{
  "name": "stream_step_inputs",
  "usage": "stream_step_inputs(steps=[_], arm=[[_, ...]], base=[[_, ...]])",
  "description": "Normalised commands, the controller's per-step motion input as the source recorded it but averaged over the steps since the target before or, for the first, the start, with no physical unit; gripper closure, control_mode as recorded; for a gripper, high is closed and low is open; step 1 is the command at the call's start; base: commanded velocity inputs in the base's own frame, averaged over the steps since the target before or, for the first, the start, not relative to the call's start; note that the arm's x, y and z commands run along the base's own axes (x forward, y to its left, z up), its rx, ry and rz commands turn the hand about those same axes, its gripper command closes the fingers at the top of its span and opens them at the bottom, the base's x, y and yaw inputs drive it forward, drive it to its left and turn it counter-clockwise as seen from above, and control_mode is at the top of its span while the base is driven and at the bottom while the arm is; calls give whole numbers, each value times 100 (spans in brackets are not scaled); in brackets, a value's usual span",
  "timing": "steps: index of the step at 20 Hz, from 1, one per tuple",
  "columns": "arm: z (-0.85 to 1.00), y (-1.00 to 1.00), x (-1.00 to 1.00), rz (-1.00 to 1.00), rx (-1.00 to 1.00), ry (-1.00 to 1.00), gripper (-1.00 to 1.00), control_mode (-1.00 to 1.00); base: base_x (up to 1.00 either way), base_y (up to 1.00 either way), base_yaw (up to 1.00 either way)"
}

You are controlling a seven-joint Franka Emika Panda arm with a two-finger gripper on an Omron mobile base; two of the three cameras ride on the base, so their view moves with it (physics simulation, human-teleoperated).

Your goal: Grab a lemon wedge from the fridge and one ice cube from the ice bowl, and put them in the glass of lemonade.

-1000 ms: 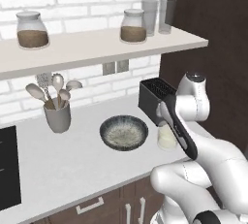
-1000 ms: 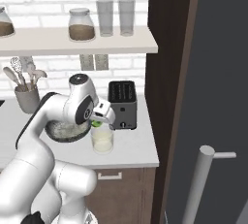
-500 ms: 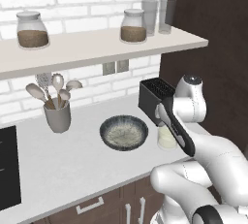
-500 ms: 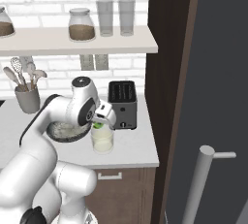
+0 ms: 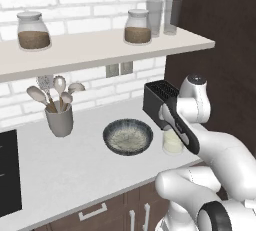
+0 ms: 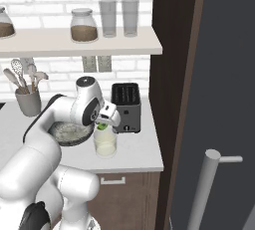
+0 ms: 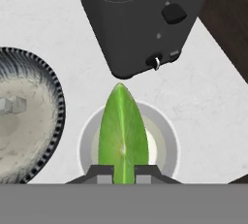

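Tall matte grey fridge at the far right of the right base view, silver bar handle in the foreground. Pale surface along the white brick wall, dark wooden cabinet fronts below. Long shelf above, carrying two brown-filled lidded jars and two tall clear glasses. White arm bent over the surface, hand lowered near the right end. Black toaster against the wall, just behind the glass of lemonade. Ice bowl left of the glass and just beside it, apart, dark rim and pale speckled inside, an ice cube or two inside it in the hand view. Grey utensil holder with spoons and spatulas well to the left. Glass of lemonade upright on the surface, pale liquid inside, seen from straight above in the hand view as a round rim. Gripper poised directly over that glass, fingers clamped on the lemon wedge, narrow gap only. Wedge yellow-green, pointed tip toward the toaster, hanging above the mouth of the glass; cannot tell whether it touches the rim.
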Motion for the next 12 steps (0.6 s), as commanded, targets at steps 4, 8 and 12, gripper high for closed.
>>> stream_step_inputs(steps=[4,8,12], arm=[[0,0,-1,0,0,0,100,-100],[0,0,0,0,0,0,-100,-100],[0,0,0,0,0,0,-100,-100]], base=[[0,0,0],[0,0,0],[0,0,0]])
